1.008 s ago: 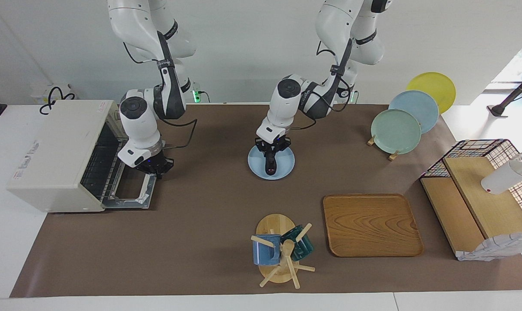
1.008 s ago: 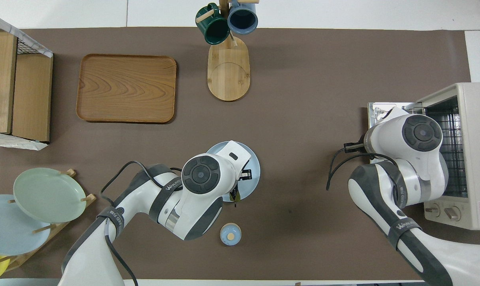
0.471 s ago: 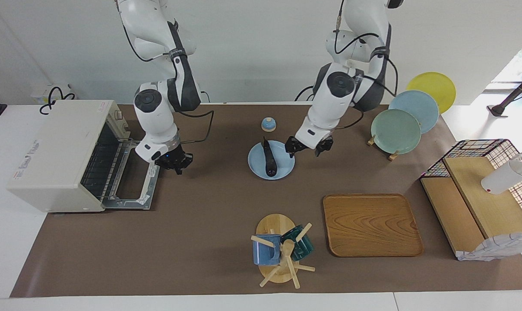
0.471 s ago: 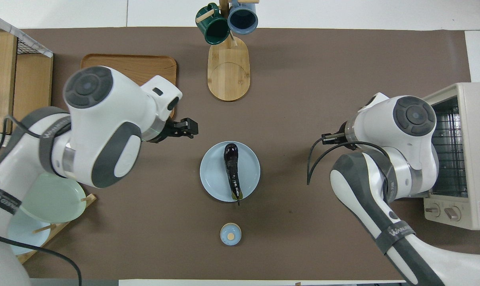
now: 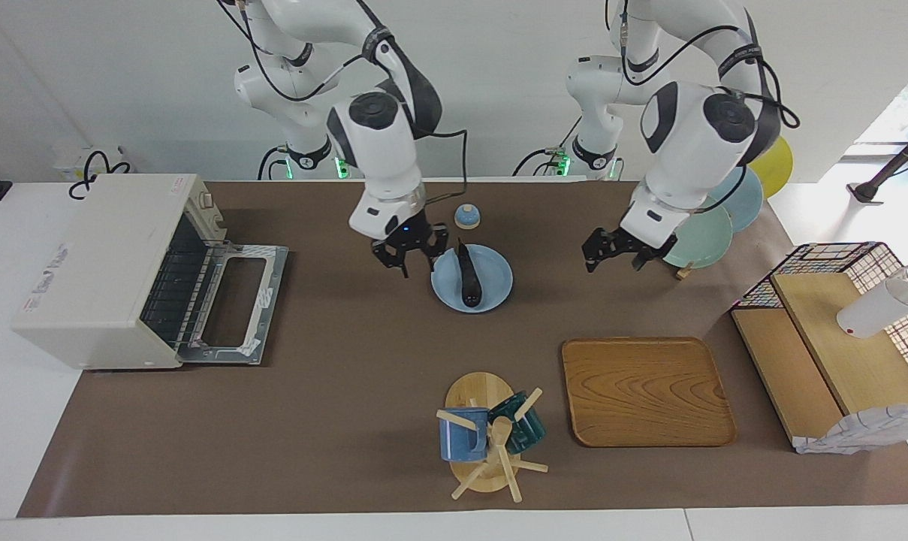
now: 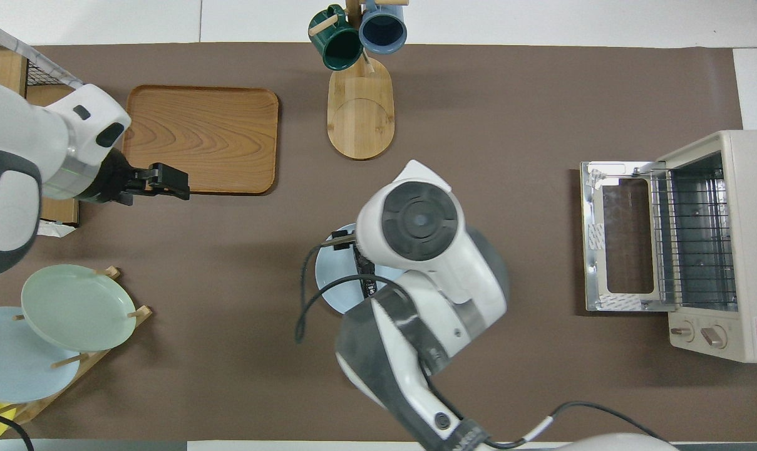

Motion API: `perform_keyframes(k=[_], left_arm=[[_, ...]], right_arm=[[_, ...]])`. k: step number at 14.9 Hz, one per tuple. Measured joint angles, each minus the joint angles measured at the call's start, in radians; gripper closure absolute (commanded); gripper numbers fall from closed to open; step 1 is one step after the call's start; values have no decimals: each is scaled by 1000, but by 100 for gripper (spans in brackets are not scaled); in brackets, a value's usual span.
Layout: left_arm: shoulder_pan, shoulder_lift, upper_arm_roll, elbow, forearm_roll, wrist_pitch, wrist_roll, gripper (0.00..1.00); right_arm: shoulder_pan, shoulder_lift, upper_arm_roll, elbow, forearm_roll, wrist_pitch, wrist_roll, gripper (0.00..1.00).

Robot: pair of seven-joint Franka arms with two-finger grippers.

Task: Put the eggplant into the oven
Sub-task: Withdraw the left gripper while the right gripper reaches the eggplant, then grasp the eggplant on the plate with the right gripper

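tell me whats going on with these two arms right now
The eggplant lies on a light blue plate mid-table, held by neither arm. The right gripper hangs open above the plate. The oven stands with its door dropped open at the right arm's end. The left gripper, also open and empty, moves near the plate rack.
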Motion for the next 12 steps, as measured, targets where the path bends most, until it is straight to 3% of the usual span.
perform_keyframes(k=[2,3,5,8,10,12], left_arm=[[41,-24,0,0,3,-28,35,0],[48,-36,0,0,15,-40,40,0],[48,-58,-3,0,43,-62,40,0],[48,-89,-8,-4,77,-90,43,0],[47,-113,-12,-16,82,-108,48,0],[46,-125,-15,-14,84,-128,50,0]], right_arm=[[103,145,0,153,-96,-24,165,42],[135,199,0,189,-117,-7,207,35],[157,258,-3,184,-124,54,226,31],[158,265,-6,150,-125,95,226,38],[158,252,-7,118,-125,107,226,55],[158,238,-7,87,-125,118,226,57]])
